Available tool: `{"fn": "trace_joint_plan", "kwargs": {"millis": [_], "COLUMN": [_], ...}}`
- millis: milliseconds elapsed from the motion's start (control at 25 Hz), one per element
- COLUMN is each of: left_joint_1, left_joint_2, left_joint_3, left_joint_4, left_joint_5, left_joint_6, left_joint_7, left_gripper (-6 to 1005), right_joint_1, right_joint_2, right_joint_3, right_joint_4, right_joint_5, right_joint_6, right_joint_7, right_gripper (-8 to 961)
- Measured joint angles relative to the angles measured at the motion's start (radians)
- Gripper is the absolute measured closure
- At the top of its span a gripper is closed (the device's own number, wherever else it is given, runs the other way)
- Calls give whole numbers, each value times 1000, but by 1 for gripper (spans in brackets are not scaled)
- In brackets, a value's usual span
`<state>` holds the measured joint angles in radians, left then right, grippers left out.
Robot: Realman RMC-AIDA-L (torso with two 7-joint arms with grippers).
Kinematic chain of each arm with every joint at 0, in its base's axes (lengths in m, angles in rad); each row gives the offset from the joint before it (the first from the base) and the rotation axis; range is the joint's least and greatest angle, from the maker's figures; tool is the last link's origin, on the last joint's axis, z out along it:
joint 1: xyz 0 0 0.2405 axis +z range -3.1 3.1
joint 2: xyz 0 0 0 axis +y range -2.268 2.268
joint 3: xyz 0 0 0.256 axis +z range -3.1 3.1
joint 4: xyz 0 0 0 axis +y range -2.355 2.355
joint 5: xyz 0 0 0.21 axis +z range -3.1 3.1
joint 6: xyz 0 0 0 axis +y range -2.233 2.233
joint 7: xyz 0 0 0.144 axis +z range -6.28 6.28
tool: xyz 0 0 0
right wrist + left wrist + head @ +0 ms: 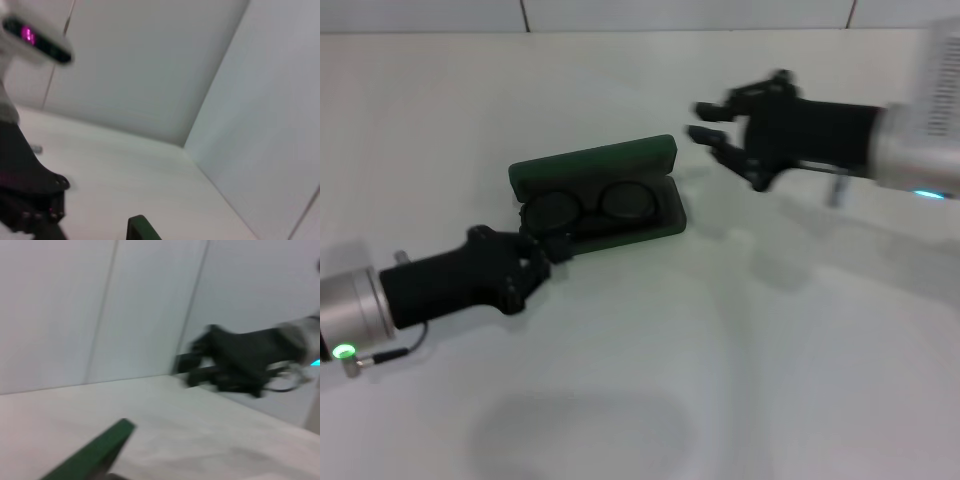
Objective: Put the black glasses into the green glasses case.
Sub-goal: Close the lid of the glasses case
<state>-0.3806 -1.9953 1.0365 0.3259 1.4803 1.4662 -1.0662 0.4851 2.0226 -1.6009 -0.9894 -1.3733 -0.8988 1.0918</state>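
The green glasses case (pixel 665 222) lies open at mid table, its lid (pixel 595 163) standing up along the far side. The black glasses (pixel 592 207) rest inside it, both lenses showing against the dark lining. My left gripper (pixel 552 246) is at the case's near left corner, touching or almost touching it. My right gripper (pixel 704 121) hovers nearly closed above the table to the right of the case, holding nothing. In the left wrist view the lid's edge (pixel 95 449) shows low down, with the right gripper (pixel 187 369) beyond it. A corner of the case (pixel 142 228) shows in the right wrist view.
The white table (pixel 650 380) runs to a white tiled wall (pixel 620 14) at the back. The left arm's dark wrist (pixel 27 197) fills one corner of the right wrist view.
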Motion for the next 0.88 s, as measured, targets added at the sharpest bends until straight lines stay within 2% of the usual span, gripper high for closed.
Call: {"fn": "trace_joint_plan", "kwargs": {"millis": [160,400,600,880], "left_joint_1": [7,12,4,-1], "left_joint_2": [18,27,16,2], "left_joint_3": [-3,1,1,0], "left_joint_4": [48,69,70,71], "left_joint_5": [3,9,39,69], "left_joint_6": [-77,-193,-257,-318], "left_joint_7": [-51,-75,-75,-65], "left_gripper": [911,909,908,905], "right_joint_1": [-74,-97,-104,-102], "right_joint_2": [-3,-7,-8,-9], "right_joint_3": [171,423,460,459], "right_joint_4": [66,321,418,454], "right_joint_5": [3,2,-15,-59], "right_joint_6": [-234,-554,-622,-619], "right_joint_7": [-6,-97,-160,-178], "right_gripper": [801,617,389,362]}}
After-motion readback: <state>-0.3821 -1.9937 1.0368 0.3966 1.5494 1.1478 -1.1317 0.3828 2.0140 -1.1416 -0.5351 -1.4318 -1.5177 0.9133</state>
